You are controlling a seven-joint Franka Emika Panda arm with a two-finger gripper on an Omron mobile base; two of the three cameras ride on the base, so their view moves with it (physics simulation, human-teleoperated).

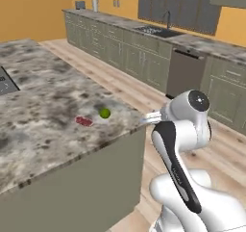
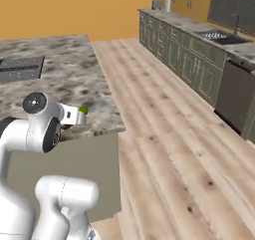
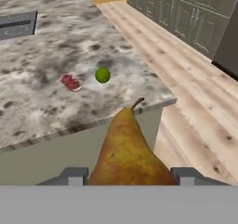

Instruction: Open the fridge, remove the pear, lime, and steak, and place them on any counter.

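The jaws grip the pear (image 3: 126, 148), whose base is hidden behind the gripper's grey body. The steak (image 3: 70, 82) and lime (image 3: 102, 75) lie near each other on the stone surface (image 3: 42, 51), near its corner.

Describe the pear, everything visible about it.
The pear is yellow-brown with a mottled, russeted skin, a broad base tapering to a narrow neck and a short dark curved stem at its tip. In the hand view it sits between the two finger tips of the gripper, stem pointing away from the hand toward the edge of the counter. It is off the counter, apart from everything lying there.
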